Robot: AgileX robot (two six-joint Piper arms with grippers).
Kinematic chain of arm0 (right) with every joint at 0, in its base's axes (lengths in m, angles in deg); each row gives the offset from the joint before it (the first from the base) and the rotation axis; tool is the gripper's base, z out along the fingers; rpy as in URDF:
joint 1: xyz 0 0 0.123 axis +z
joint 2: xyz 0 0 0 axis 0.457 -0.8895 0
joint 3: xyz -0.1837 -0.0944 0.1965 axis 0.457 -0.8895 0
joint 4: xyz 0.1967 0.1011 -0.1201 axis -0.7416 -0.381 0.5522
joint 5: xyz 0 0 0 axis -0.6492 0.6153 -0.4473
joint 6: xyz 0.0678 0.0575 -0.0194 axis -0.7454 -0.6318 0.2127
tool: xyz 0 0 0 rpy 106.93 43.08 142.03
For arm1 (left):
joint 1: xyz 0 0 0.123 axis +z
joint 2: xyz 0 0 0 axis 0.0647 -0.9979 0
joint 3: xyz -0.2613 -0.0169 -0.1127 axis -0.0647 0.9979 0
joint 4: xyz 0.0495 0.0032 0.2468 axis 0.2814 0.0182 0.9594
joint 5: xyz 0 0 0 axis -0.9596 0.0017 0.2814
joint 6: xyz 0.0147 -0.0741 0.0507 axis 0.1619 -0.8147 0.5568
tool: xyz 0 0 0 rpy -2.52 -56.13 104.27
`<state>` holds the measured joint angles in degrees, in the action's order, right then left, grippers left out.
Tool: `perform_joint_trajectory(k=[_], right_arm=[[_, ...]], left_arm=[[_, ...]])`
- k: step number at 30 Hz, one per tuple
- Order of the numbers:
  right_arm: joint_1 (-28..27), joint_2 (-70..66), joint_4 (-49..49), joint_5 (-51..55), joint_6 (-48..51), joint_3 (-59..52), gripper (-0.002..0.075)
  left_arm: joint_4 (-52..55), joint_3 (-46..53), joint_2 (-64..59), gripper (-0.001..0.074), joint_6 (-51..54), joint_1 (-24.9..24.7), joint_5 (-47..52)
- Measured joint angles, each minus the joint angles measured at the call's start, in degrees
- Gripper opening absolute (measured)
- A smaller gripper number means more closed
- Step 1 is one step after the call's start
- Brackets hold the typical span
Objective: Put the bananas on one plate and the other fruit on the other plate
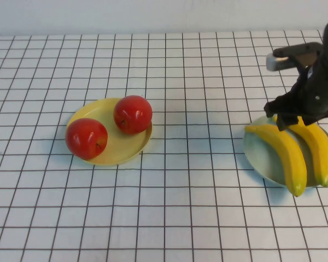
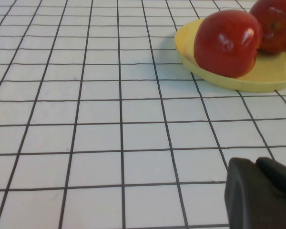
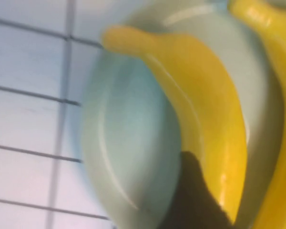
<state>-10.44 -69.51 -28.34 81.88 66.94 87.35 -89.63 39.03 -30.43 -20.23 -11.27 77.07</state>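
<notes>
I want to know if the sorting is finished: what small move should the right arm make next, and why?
Probably lift the right gripper straight up and away. Both bananas lie on the blue-green plate and both red fruits sit on the yellow plate. Its fingers look spread above the bananas, holding nothing. The left gripper waits shut, low near the yellow plate.

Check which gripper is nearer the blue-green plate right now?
Right. The right gripper hangs over the far ends of the two bananas on the blue-green plate, open. The left gripper is shut, far off on the near side of the yellow plate.
</notes>
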Motion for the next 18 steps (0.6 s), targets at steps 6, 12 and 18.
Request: perform_joint_trajectory(k=[6, 12, 18], right_arm=[[0.0, 20.3, -7.8, -14.8, 2.0, -13.7, 0.0137], [-0.1, 38.6, -12.8, -25.7, 6.0, -28.9, -0.0001], [-0.1, 56.2, -11.0, -26.7, 8.8, -39.2, -0.0013]], left_arm=[[0.0, 0.0, 0.0, 0.0001, 0.0, 0.0, 0.0], [0.0, 0.0, 0.0, 0.0001, 0.0, 0.0, 0.0], [0.0, 0.0, 0.0, 0.0001, 0.0, 0.0, 0.0]])
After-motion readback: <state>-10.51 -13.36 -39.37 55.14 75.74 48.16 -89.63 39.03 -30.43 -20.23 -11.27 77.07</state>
